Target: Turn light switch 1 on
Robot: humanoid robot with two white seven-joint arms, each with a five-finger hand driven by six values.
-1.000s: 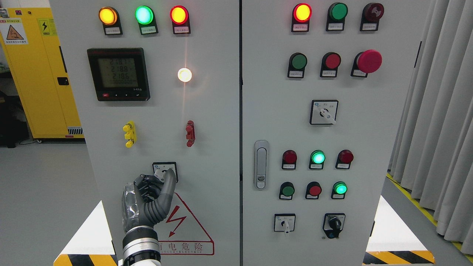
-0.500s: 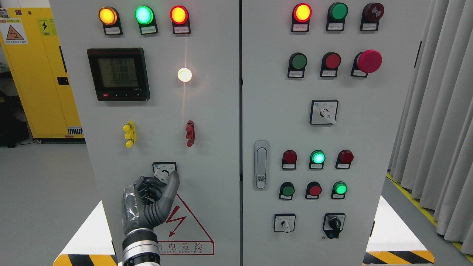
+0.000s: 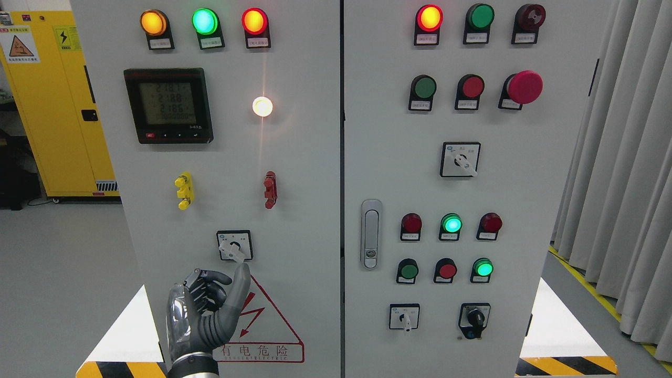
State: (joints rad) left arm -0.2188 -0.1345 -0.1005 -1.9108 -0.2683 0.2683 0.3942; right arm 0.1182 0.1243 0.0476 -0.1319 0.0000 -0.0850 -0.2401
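**Ana:** Grey cabinet doors (image 3: 294,173) fill the view, with a yellow locker (image 3: 58,105) off to one side and curtains (image 3: 619,157) on the other. Where is the switch?

**Ben:** Low on the door with the meter (image 3: 168,105), under the lit white lamp (image 3: 262,106). It is the small rotary switch (image 3: 234,245), its white lever tilted down toward the warning triangle (image 3: 262,325).

**Ana:** And the hand?

**Ben:** Only 1 shows, the left hand (image 3: 207,310), just below the switch and not touching it. Wrist at the bottom edge, fingers (image 3: 202,289) curled inward around nothing, thumb pointing up at the lever.

**Ana:** What could go wrong?

**Ben:** I'd guess the thumb is the risk. If the hand rises, it could catch the lever and turn it away from its setting. I can't read the switch's labels, so whether the lever sits at on is unclear.
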